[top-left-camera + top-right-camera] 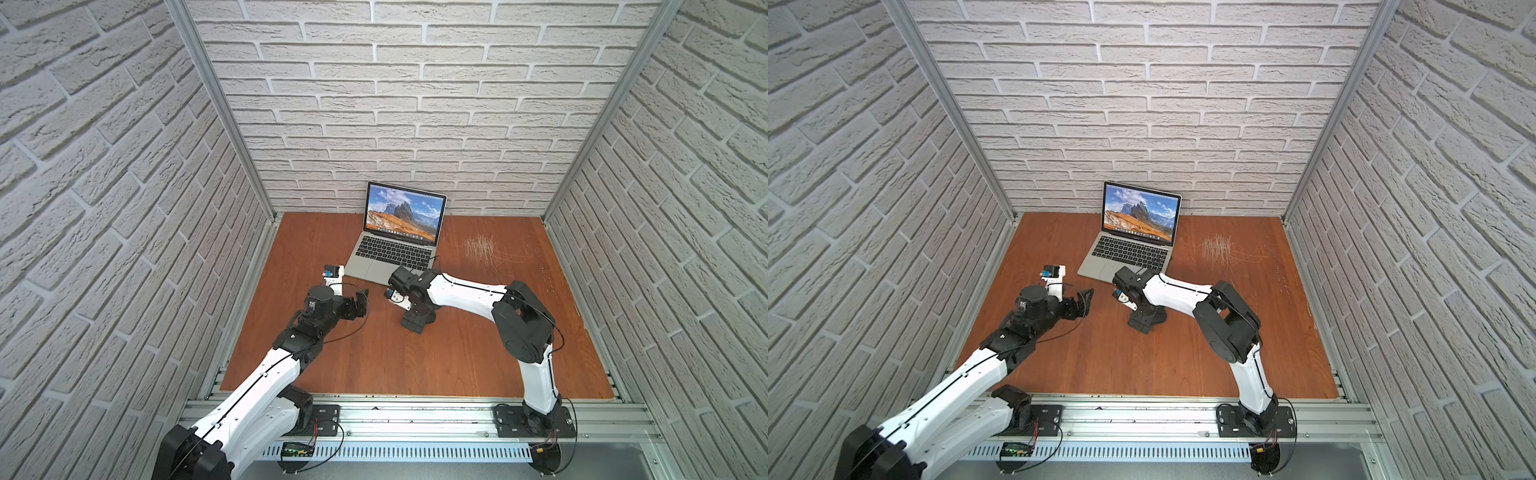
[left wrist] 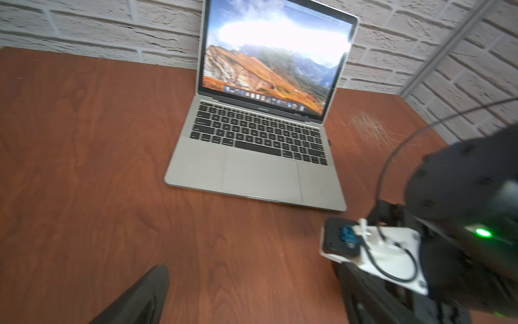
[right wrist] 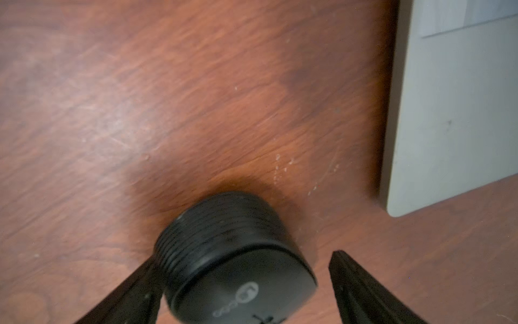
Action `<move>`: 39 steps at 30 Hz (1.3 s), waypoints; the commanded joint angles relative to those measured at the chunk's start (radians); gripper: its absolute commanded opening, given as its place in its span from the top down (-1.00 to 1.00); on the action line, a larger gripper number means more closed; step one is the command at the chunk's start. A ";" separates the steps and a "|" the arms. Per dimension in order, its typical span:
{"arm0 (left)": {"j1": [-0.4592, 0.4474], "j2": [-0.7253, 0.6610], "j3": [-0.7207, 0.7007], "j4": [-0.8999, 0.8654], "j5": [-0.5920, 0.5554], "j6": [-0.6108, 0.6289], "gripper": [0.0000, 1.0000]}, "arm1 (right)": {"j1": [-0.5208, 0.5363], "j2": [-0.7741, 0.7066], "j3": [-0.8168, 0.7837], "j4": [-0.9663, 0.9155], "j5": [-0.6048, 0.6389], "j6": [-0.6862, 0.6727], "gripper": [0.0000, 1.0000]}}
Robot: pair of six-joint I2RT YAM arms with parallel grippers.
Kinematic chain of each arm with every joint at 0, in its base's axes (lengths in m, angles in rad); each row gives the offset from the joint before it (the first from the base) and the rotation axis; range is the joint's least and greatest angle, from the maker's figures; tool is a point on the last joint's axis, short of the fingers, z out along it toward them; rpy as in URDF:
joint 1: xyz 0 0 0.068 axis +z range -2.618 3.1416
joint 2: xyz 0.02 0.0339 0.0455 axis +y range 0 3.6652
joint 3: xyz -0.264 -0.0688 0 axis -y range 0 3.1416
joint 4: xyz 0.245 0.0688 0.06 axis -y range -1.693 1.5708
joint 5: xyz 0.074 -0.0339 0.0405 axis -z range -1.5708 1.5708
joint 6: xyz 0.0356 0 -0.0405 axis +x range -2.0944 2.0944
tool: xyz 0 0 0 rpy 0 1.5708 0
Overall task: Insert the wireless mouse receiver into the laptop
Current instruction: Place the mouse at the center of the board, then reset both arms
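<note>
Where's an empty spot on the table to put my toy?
Bare wood lies right of the laptop toward the scratch marks, left of it, and along the table's front edge. Crowded before the laptop: both arms' jaws and the mouse.

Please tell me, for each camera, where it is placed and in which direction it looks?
Top views: high above the front rail, looking down toward the back wall; left arm with left pincer, right arm with right pincer, and the laptop show.
Left wrist: on the left arm, facing the laptop; both of its pincer's fingers and the right arm's wrist show.
Right wrist: on the right arm, looking down at the black mouse between open pincer fingers.
Shared: all views show the laptop and the table.
</note>
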 commanded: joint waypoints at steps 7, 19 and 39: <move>0.250 0.099 -0.071 0.282 -0.209 0.114 -0.97 | -0.139 -0.566 -0.363 0.275 0.053 0.281 -0.99; 0.401 0.616 -0.161 0.910 0.086 0.310 -0.97 | -0.766 -1.024 -0.871 0.688 -0.061 0.416 -0.98; 0.431 0.674 -0.069 0.811 -0.017 0.238 -0.97 | -0.855 -0.477 -1.015 1.543 -0.229 0.269 -0.97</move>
